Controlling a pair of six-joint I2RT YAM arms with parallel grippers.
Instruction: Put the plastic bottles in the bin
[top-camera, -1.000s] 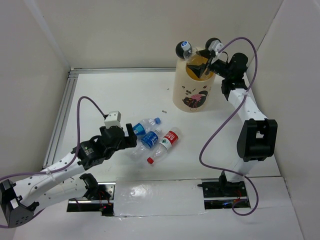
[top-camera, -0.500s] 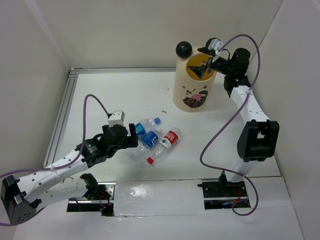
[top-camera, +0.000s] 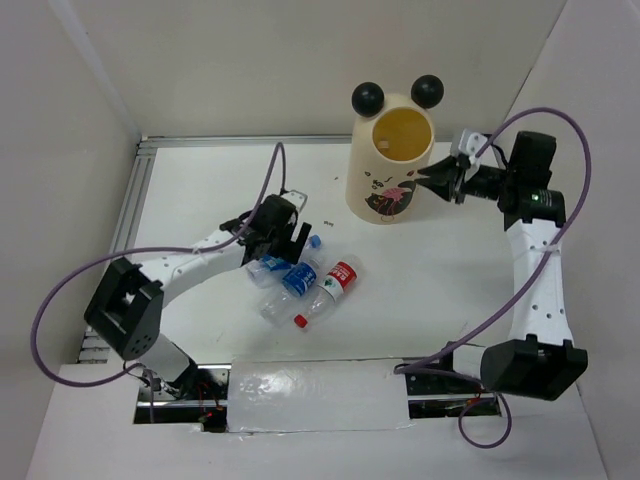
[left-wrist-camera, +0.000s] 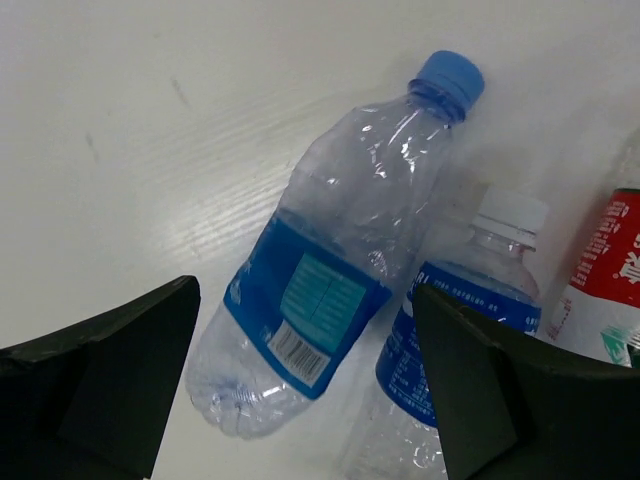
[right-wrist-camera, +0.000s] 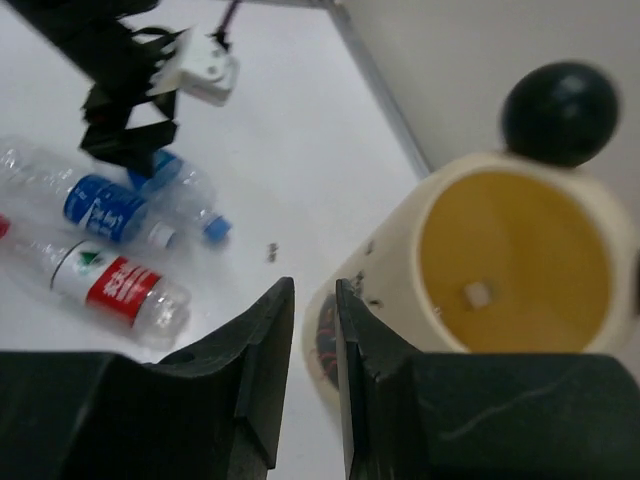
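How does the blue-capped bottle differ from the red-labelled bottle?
The blue-capped bottle has a blue label and cap; the red-labelled bottle has a red cap. The blue-capped bottle lies between the fingers of the open left tool, the red-labelled bottle apart from it. Their caps point opposite ways. Both are clear, lying flat.

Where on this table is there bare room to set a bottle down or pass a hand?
Free: the far stretch between the side rail and the bin, beyond the left arm; also the patch between the bottles and the right arm. Crowded: around the bottles, under the left pincer. The gap between bin and right pincer is narrow.
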